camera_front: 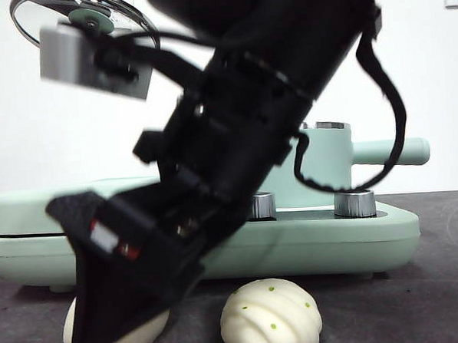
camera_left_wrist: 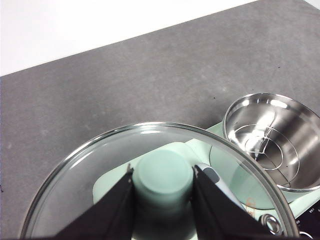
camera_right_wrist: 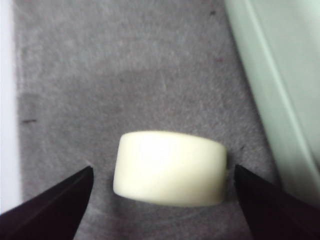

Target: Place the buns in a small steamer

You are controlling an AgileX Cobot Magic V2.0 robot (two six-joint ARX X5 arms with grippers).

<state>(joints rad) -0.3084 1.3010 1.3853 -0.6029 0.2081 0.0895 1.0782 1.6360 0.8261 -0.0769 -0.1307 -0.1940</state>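
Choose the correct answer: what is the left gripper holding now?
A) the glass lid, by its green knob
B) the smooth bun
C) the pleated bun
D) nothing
A: in the left wrist view the left gripper is closed on the green knob of the glass lid, held above the open steamer.

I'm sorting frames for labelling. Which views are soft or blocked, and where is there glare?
Front view: the dark right arm fills the middle, hiding part of the smooth oblong white bun; the round pleated bun is sharp. Right wrist view: soft all over, that bun's edges fuzzy. Left wrist view: crisp, with reflections on the glass lid and bright glare in the steel steamer bowl.
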